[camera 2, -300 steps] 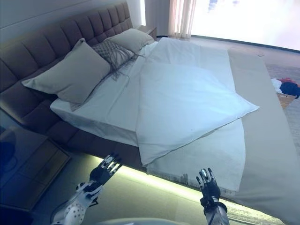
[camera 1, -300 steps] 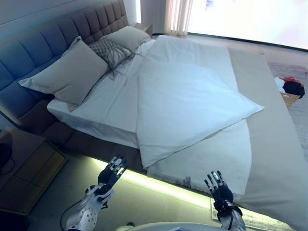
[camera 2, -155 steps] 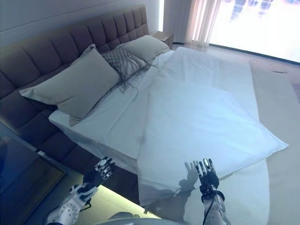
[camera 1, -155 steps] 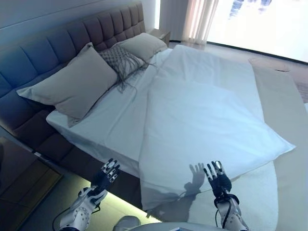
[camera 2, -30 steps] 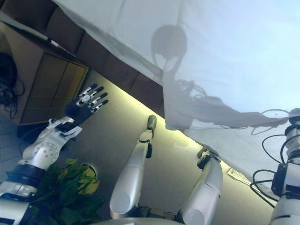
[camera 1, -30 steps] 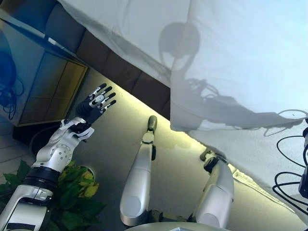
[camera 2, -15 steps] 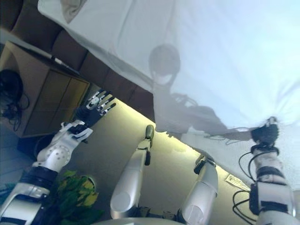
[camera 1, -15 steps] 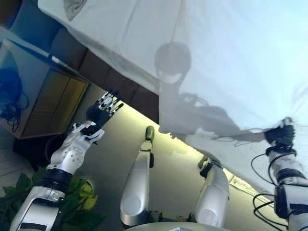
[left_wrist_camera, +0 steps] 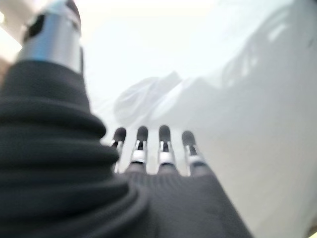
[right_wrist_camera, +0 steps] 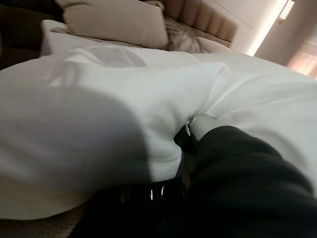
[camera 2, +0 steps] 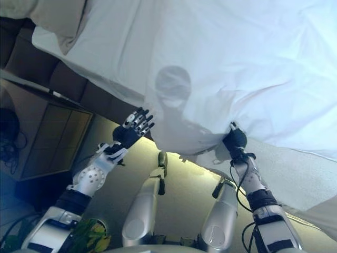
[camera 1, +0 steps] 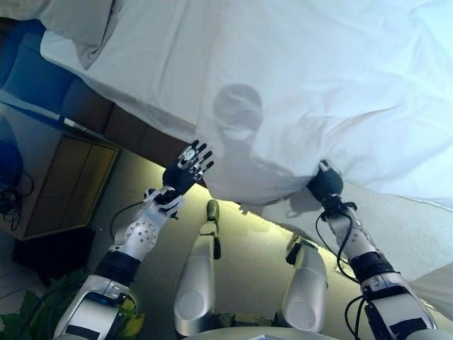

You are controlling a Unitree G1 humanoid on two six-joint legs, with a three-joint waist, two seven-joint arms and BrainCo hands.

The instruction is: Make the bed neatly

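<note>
A white duvet (camera 1: 318,85) lies across the bed over a white sheet (camera 1: 134,64), its near edge hanging over the bed's side. My right hand (camera 1: 325,184) is shut on the duvet's near edge, with cloth bunched over its fingers; the right wrist view shows the hand (right_wrist_camera: 223,163) against the puffed duvet (right_wrist_camera: 99,109). My left hand (camera 1: 185,168) is open with fingers spread, just beside the duvet's hanging lower corner and apart from it. In the left wrist view its straight fingers (left_wrist_camera: 151,148) face the white cloth (left_wrist_camera: 237,99).
A beige pillow (camera 1: 71,18) lies at the head end, top left. The dark bed base (camera 1: 131,131) runs under the sheet. A wooden nightstand (camera 1: 67,180) stands to the left. A beige bedspread (camera 1: 410,227) lies on the right. A green plant (camera 2: 89,232) is at the lower left.
My right hand has moved down and closed on the duvet's near edge. My left hand has moved right toward the duvet's corner. The camera has shifted toward the bed.
</note>
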